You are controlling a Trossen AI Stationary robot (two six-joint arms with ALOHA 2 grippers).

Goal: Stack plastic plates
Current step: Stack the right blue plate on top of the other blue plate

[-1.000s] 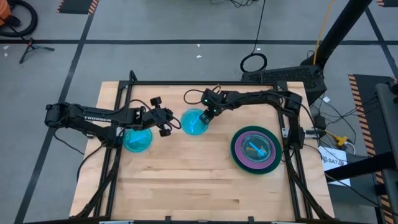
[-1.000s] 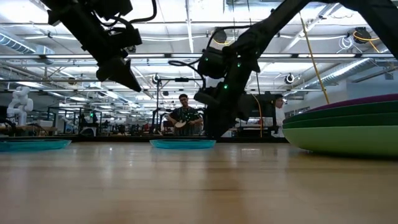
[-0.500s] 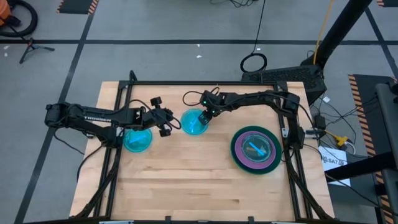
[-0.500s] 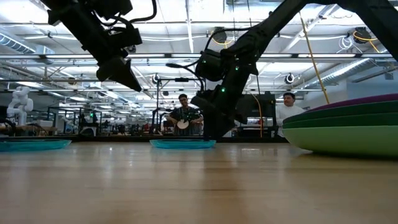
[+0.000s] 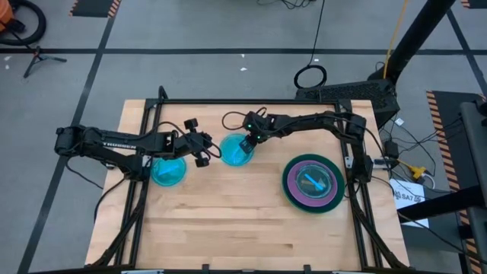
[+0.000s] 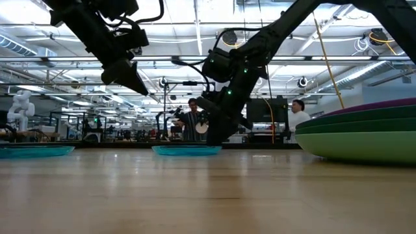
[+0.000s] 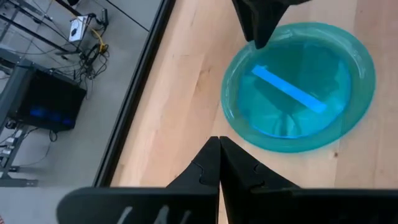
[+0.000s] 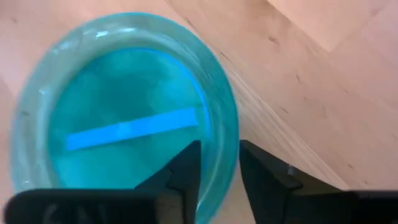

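The tabletop (image 5: 243,221) is pale wood with fine grain. Two cyan-blue plates lie on it — one (image 5: 168,170) left of the other (image 5: 237,149), each showing a brighter blue stripe. Right of these, the stack (image 5: 313,183) shows a dark green rim, a purple ring and a cyan centre.

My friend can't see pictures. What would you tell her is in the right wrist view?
The right gripper has its two dark fingers on either side of the rim of a small cyan-blue plate, one inside and one outside. The see-through plate lies flat on the light wooden table, and a bright blue stripe shows across its middle.
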